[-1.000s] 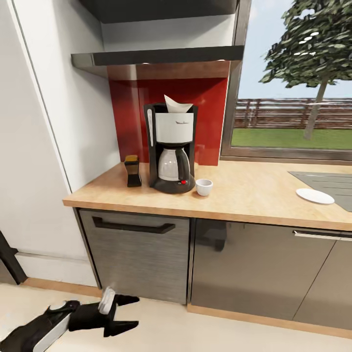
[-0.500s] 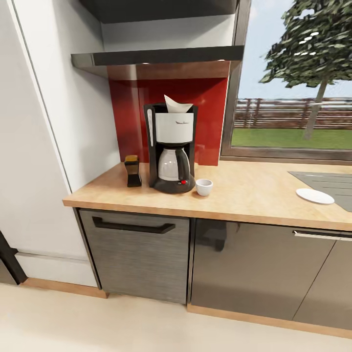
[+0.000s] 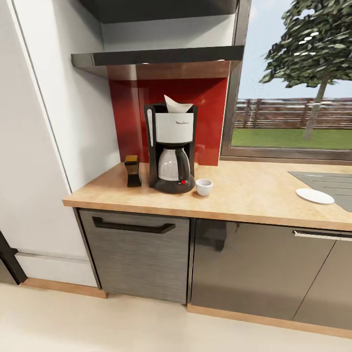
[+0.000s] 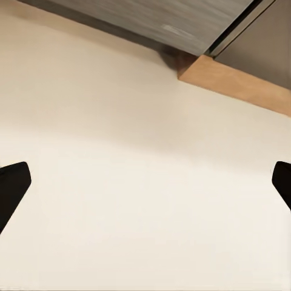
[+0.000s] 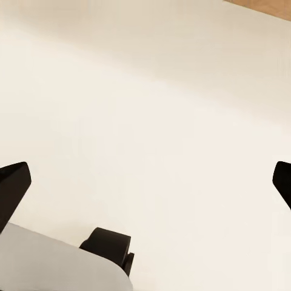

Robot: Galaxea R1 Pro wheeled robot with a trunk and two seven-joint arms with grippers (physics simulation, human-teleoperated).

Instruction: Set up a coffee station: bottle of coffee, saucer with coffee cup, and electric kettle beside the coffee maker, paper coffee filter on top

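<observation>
1. Coffee maker (image 3: 170,149): standing upright on the table (image 3: 244,193), close to the red wall panel (image 3: 205,112), glass carafe sitting in its base.
2. Paper coffee filter (image 3: 177,104): resting in the top of the coffee maker, pointed edge sticking upward.
3. Bottle of coffee (image 3: 132,171): standing upright on the table just beside the coffee maker, on the side nearer the white wall.
4. Coffee cup (image 3: 204,187): sitting directly on the table just beside the coffee maker's base, on the window side; not on the saucer.
5. Saucer (image 3: 315,196): lying flat on the table well apart from the cup, overlapping the near edge of the sink (image 3: 327,183).
6. Kitchen shelf (image 3: 156,57): hanging on the wall above the coffee maker; nothing showing along its visible edge.
7. Left pincer (image 4: 145,185): hanging over pale floor (image 4: 121,182) near the cabinet plinth (image 4: 236,82), dark fingertips (image 4: 12,188) spread wide apart, gripping nothing.
8. Right pincer (image 5: 145,182): pointing down at the floor, fingertips (image 5: 13,185) likewise spread wide, carrying nothing.
</observation>
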